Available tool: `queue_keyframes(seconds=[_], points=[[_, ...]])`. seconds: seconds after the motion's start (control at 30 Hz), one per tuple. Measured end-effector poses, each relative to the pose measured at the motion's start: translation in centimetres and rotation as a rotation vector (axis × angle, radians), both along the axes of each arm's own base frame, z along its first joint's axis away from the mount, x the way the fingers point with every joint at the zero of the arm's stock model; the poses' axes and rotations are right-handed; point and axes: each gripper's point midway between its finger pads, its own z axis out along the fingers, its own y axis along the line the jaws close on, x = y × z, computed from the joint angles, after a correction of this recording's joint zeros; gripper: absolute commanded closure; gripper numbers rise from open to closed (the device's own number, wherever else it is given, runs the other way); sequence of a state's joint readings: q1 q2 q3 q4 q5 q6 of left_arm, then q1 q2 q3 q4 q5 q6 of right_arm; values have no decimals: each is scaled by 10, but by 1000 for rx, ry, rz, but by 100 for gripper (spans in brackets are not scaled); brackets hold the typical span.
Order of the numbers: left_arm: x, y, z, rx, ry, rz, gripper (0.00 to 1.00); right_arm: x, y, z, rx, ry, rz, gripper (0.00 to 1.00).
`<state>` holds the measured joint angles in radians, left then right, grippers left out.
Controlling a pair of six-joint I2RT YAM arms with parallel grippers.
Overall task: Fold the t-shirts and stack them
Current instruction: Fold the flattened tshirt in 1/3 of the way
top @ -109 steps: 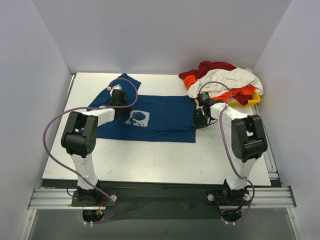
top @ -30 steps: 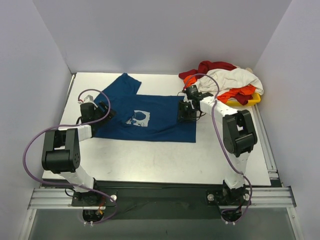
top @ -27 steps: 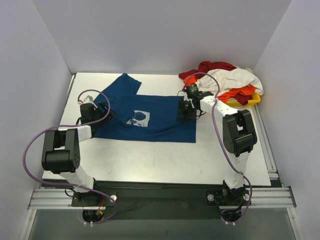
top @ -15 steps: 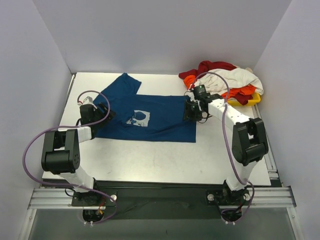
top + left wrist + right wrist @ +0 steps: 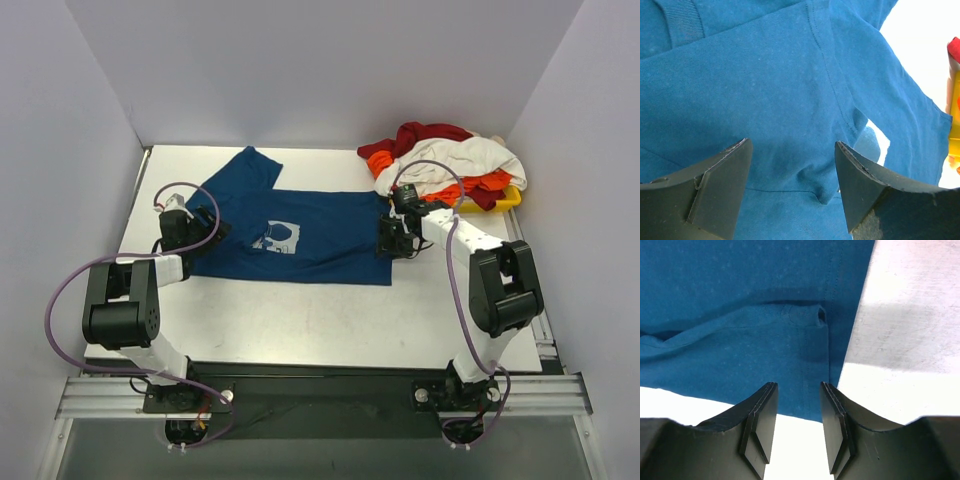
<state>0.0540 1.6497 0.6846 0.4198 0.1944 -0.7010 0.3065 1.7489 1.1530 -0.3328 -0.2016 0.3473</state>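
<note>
Hardly begun. Lying flat, partly folded, mid-table: blue shirt [image 5: 330,242]. Heaped far right on tray [image 5: 506,203]: other shirts [image 5: 460,156]. Poised at its left sleeve with left claw [image 5: 792,186] wide, at its right hem with right claw [image 5: 798,425] narrower, both empty. Yet to finish folding, stack.
</note>
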Motion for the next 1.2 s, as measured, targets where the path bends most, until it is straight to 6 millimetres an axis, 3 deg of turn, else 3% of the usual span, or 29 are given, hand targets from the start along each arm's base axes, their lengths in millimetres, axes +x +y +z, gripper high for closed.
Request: queue_keyframes(seconds=[0.37,0.6,1.0,1.2], points=[[1,10,-4,-2,18,78,22,-10,-11,-15,-47,32,-35,61],[-1,17,-10,-55,43,150,22,-27,-17,-32,-72,85,-46,62],[-19,34,-15,-183,24,280,23,-38,-10,-36,-65,62,-44,97],[-34,43,-16,-242,6,325,23,-56,-6,-36,-61,68,-33,100]])
